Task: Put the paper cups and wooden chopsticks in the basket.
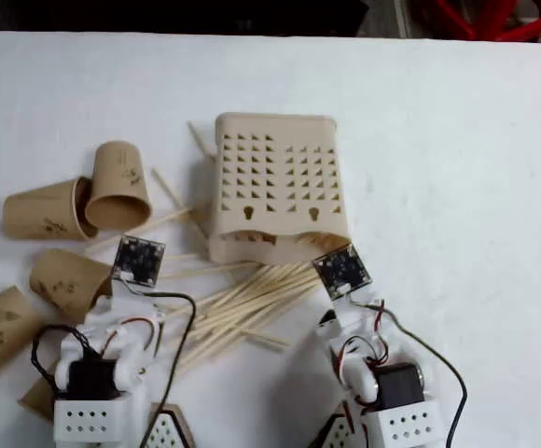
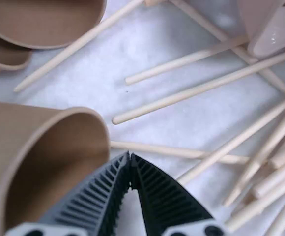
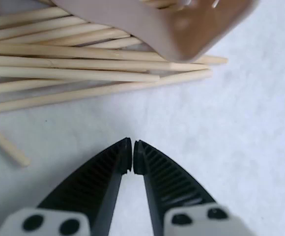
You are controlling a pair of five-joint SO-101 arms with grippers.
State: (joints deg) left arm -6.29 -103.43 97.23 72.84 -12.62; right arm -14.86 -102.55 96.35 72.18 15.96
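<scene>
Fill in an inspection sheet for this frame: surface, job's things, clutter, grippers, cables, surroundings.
Surface: white table.
Job's things: basket apparently on its side, mouth towards the arms; paper cups lying on their sides left of it; wooden chopsticks scattered at its mouth.
Clutter: nothing seen.
Grippers: left gripper shut beside a cup; right gripper shut near the chopsticks.
Cables: black cables trail from both arms.
Surroundings: red object beyond the far edge.
</scene>
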